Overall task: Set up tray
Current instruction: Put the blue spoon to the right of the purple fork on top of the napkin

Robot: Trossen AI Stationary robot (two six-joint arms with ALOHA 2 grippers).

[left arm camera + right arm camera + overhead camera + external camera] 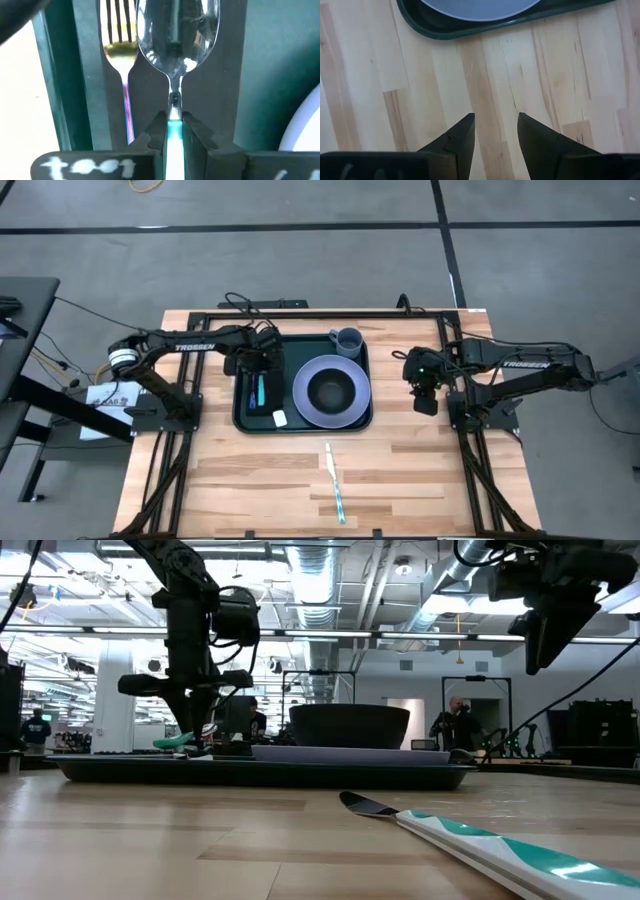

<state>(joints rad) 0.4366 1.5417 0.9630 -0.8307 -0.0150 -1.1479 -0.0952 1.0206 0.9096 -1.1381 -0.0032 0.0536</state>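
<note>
Over tray [300, 423], left claw [174, 131] pinches spoon [177, 37] handle (teal)

"TROSSEN" on both arms [195, 347].

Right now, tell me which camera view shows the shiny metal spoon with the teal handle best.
The left wrist view: the spoon fills it, its handle pinched by the left gripper. The high view shows only a teal sliver; the low view shows just the handle end; the right wrist view misses it.
</note>
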